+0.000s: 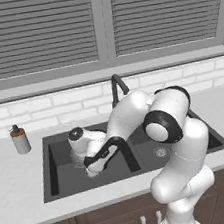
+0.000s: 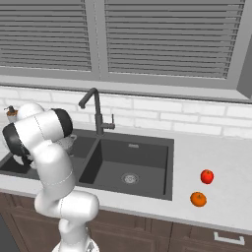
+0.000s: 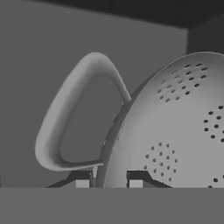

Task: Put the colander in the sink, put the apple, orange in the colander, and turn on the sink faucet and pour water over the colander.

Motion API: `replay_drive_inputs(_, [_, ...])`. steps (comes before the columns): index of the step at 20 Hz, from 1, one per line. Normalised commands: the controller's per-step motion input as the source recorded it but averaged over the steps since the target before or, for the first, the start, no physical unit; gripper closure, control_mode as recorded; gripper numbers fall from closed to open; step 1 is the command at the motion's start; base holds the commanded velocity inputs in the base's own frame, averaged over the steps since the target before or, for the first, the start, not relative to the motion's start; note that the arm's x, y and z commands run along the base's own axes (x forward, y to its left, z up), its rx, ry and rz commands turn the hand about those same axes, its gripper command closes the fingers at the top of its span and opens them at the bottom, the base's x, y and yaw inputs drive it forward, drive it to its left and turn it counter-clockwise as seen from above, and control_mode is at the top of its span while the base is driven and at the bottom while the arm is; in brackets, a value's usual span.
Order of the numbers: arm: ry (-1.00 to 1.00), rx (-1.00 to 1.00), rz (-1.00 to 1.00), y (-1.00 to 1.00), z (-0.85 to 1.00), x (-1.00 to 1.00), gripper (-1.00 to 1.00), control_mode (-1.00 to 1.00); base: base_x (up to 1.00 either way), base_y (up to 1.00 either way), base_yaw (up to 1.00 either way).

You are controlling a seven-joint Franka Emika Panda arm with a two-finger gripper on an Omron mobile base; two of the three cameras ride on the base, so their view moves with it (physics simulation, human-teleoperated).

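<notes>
While the arm reaches down into the left basin, the scene reads so:

Gripper (image 3: 108, 183): fingers apart, the colander rim between them beside its loop handle, seen in the hand view.
Colander (image 3: 175, 131): one; silvery, perforated, low in the left basin of the sink; in the right base view a bit of its rim (image 2: 67, 141) shows past the arm's elbow.
Handles: one loop in the hand view, curving off the rim towards the dark basin wall.
Sink (image 1: 68, 178): one, two basins; divider runs between them, one round drain visible in the right basin.
Faucet (image 2: 96, 112): one, at the back edge above the divider, spout pointing forward over it.
Apple (image 2: 207, 176): one, on the counter right of the sink, well apart from its edge.
Orange (image 2: 198, 199): one, just in front of the apple, nearer the counter's front edge.
Soap bottle (image 1: 20, 139): one, on the counter left of the sink.
Open room: right basin bare; counter between sink and fruit bare.
</notes>
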Motion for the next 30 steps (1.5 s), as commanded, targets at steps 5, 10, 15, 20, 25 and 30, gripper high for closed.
replay_drive_inputs(5, [0.00,0.16,-0.03,-0.29,-0.37,0.00,1.00,-1.00,0.00,0.00,0.00])
replay_drive_inputs(10, [0.00,0.16,-0.04,-0.16,-0.28,-0.18,1.00,-1.00,0.00,0.00,0.00])
replay_drive_inputs(15, [0.00,0.19,-0.05,0.00,-0.04,-0.38,1.00,-1.00,0.00,0.00,0.00])
replay_drive_inputs(20, [0.00,0.17,-0.08,0.00,0.00,-0.13,1.00,-1.00,0.00,0.00,0.00])
replay_drive_inputs(25, [0.00,0.09,-0.16,-0.06,0.00,-0.12,1.00,-1.00,0.00,0.00,0.00])
replay_drive_inputs(30, [0.04,0.03,-0.17,0.03,0.00,-0.41,1.00,-1.00,0.00,0.00,0.00])
